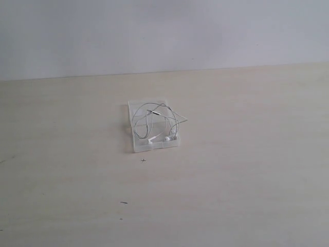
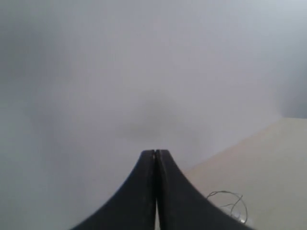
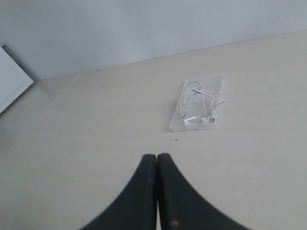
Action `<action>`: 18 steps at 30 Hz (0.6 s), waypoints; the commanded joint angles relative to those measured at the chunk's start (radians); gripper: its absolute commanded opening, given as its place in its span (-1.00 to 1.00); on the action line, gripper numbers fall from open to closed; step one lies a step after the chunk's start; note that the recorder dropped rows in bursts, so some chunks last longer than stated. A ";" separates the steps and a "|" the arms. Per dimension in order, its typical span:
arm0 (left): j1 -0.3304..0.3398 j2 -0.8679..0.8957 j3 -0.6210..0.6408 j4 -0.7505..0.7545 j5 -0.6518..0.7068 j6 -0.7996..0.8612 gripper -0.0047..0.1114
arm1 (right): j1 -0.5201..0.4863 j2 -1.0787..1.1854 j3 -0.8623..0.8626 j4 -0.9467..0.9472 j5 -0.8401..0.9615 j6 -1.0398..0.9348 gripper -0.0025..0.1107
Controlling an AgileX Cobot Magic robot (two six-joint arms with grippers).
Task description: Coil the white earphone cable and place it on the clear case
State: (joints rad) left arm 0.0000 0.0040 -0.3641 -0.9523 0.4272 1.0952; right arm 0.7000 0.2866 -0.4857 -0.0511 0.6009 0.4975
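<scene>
The clear case (image 1: 139, 145) lies flat at the middle of the table, and the white earphone cable (image 1: 154, 121) rests on it in loose coils, earbuds near the case's front edge. One loop sticks out past the case's right side. The right wrist view shows the same case (image 3: 218, 84) and cable (image 3: 199, 103) well ahead of my right gripper (image 3: 157, 156), which is shut and holds nothing. My left gripper (image 2: 155, 152) is also shut and empty, facing mostly the wall; a bit of cable (image 2: 230, 201) shows beside it. Neither arm appears in the exterior view.
The pale wooden table (image 1: 247, 180) runs back to a grey wall (image 1: 164, 31). Small dark specks (image 1: 143, 160) lie just in front of the case. A white panel (image 3: 9, 81) shows at the edge of the right wrist view.
</scene>
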 commanded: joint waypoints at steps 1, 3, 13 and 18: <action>0.000 -0.004 0.091 0.033 -0.131 0.002 -0.92 | 0.003 -0.005 0.003 -0.001 -0.003 0.001 -0.96; 0.000 -0.004 0.138 0.042 -0.181 0.005 -0.92 | 0.003 -0.005 0.003 -0.001 -0.003 0.001 -0.96; 0.002 -0.004 0.285 0.078 -0.332 -0.061 -0.92 | 0.003 -0.005 0.003 -0.001 -0.003 0.001 -0.96; 0.002 -0.004 0.290 0.037 -0.340 -0.118 -0.92 | 0.003 -0.005 0.003 -0.001 -0.003 0.001 -0.96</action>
State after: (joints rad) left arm 0.0000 0.0040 -0.0815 -0.8915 0.1098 1.0160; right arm 0.7000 0.2866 -0.4857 -0.0470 0.6028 0.4975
